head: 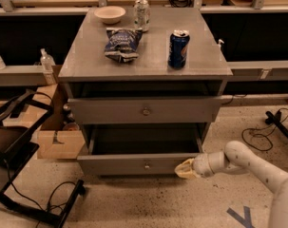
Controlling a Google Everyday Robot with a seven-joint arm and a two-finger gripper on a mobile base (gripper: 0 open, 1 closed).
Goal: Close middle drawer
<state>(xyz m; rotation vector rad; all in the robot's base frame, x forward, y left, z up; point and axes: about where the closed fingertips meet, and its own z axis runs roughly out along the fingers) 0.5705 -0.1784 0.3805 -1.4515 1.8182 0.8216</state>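
The middle drawer (134, 164) is a grey box with a low flat front and a small round knob (147, 166). It stands pulled out from the grey cabinet (77, 65), and its empty dark inside shows. My gripper (184, 169) is at the right end of the drawer's front panel, touching it or very near it. The white arm (248, 163) reaches in from the lower right. Above it, the taller grey drawer (110, 110) sticks out slightly.
On the cabinet top are a white bowl (109, 14), a silver can (142, 15), a blue chip bag (121, 43) and a blue can (178, 49). A cardboard box (58, 144) and a black chair frame (20, 151) stand at the left. Cables (262, 132) lie on the floor at the right.
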